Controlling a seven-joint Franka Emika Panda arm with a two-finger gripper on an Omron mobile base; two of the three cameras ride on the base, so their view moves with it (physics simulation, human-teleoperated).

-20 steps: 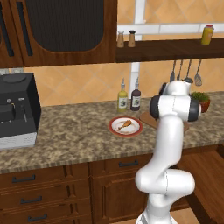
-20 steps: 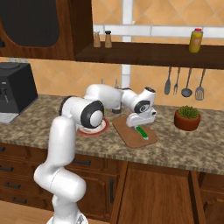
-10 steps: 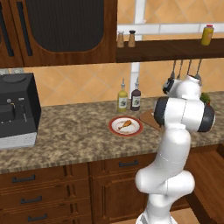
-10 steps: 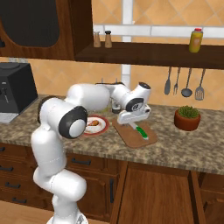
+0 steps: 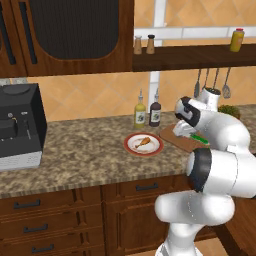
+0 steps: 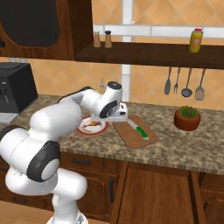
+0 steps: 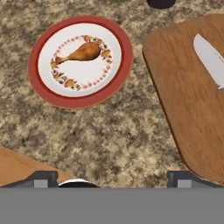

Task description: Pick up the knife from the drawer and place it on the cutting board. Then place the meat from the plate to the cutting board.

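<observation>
The knife (image 6: 140,131) lies on the cutting board (image 6: 130,134), its green handle (image 5: 199,138) toward the front and its silver blade (image 7: 211,60) toward the back. The meat (image 7: 81,53), a small drumstick, rests on the red-rimmed white plate (image 7: 80,97) just left of the board. My gripper (image 7: 113,178) hangs open and empty over the bare counter between plate and board, at the board's left edge (image 6: 117,119). In the left base view the gripper (image 5: 183,133) partly covers the board (image 5: 176,138). The dark wooden drawer (image 6: 153,192) is pulled out below the counter.
Two bottles (image 5: 148,112) stand behind the plate. A black coffee machine (image 5: 17,125) sits at the counter's left end and a potted plant (image 6: 187,118) at its right. Utensils (image 6: 186,81) hang on the wall under a shelf with shakers (image 6: 102,39).
My hand has moved left from above the cutting board to its left edge, toward the plate. The elbow has swung out to the side. The knife stays on the board.
</observation>
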